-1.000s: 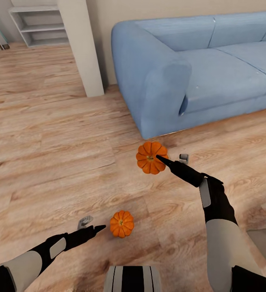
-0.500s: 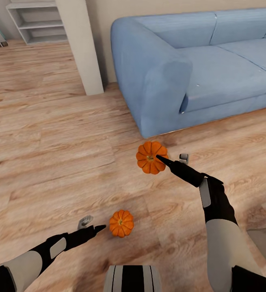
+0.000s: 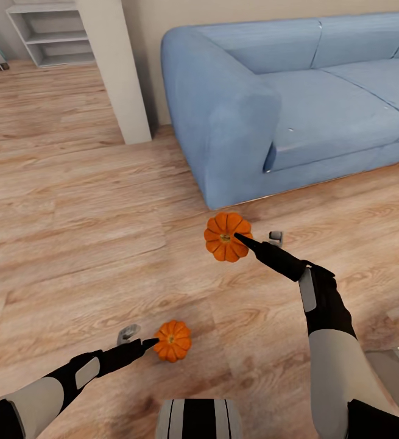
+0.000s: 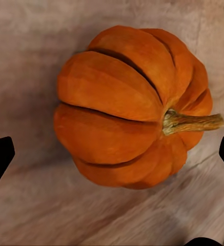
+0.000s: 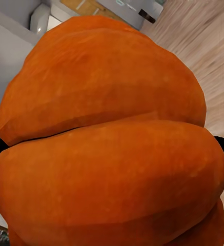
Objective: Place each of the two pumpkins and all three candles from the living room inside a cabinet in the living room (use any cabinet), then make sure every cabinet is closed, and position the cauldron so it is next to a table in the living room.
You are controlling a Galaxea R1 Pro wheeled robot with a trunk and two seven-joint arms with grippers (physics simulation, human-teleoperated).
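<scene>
While spread apart beside the floor pumpkin [image 3: 173, 341], left fingers [image 3: 128, 334]; right fingers [image 3: 275, 236] (clamped) on the raised pumpkin [image 3: 224, 236].

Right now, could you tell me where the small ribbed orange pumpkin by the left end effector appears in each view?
Head view: small ribbed orange pumpkin, low and left of centre, at the left end effector.
Left wrist view: centre, stem sideways.
Right wrist view: not seen; this is the pumpkin in the right hand.
Shared landmark: light wooden plank floor.

Open wood floor [image 3: 71, 231] lies wide to the left, nothing on it. The blue sofa [image 3: 272, 103] blocks the far right, its arm just behind the pumpkin [image 3: 225, 236] in the right hand [image 3: 257, 241]. A white pillar [image 3: 114, 67] stands at the far side.
</scene>
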